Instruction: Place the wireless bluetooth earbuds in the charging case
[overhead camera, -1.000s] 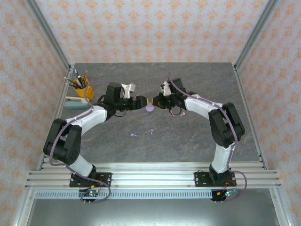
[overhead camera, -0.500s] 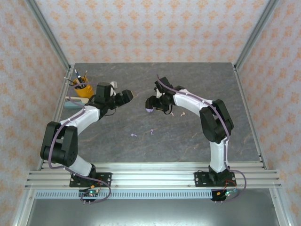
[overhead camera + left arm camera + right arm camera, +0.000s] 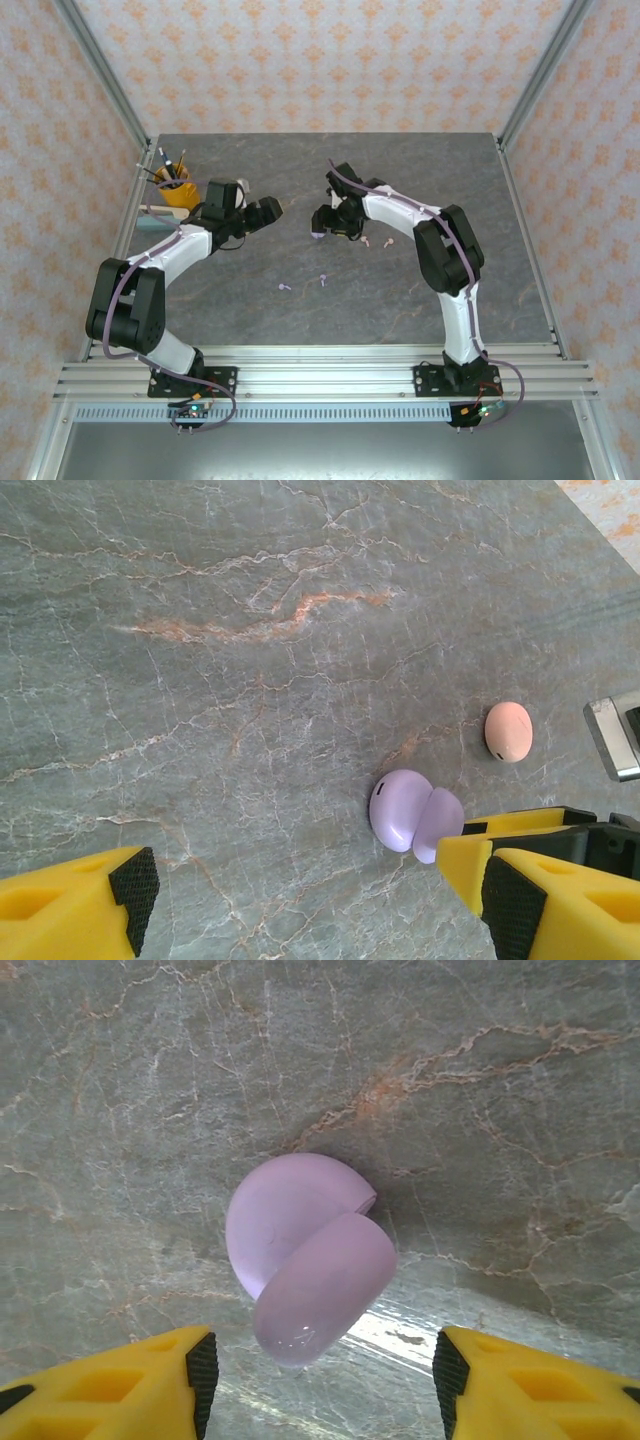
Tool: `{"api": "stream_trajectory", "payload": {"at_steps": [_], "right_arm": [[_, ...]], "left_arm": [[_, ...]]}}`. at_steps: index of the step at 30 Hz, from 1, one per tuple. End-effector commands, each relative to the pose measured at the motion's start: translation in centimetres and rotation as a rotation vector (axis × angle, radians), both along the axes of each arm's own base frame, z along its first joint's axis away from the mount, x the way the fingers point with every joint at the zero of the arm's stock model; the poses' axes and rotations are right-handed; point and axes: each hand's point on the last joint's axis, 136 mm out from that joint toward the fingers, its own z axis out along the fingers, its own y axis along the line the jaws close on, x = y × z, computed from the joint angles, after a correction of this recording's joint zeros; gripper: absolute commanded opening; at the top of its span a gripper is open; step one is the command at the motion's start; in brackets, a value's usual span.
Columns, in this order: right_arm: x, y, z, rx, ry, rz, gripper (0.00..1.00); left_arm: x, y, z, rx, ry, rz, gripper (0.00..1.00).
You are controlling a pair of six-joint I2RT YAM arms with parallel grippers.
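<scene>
Stone-look table, smooth plastics, bare metal.
The table looks like grey veined stone, smooth with a faint sheen. The lilac case is smooth glossy plastic with a highlight on its lid. The pink case, at 2 o'clock from it, looks satin. At 4 o'clock, the right gripper has hard yellow plastic fingers with matt black pads. The frame rails are brushed metal.

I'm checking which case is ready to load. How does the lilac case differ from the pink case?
The lilac case lies hinged open, showing two rounded halves; the pink case is shut, one smooth egg shape. In the left wrist view the lilac case looks larger than the pink case, which lies farther off. Both are rounded and rest on the stone table, and neither is gripped.
</scene>
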Motion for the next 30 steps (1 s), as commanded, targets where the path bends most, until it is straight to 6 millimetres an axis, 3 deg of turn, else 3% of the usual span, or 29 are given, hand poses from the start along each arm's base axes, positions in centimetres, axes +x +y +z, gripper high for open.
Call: {"api": "stream_trajectory", "payload": {"at_steps": [1,9,24,30], "right_arm": [[0.6,1.1,0.1,0.074,0.016,-0.036,0.6],[1.3,2.4,-0.2,0.142,0.039,-0.077,0.56],[1.9,4.4,2.2,0.275,0.034,-0.101,0.49],[2.2,3.7,1.2,0.224,0.037,-0.13,0.45]], "left_arm": [[-0.1,0.1,1.1,0.017,-0.03,-0.011,0.87],[0.0,0.1,1.1,0.011,-0.028,-0.008,0.87],[0.0,-0.1,0.8,-0.01,-0.021,0.0,0.87],[0.1,-0.1,1.0,-0.03,-0.027,0.018,0.87]]}}
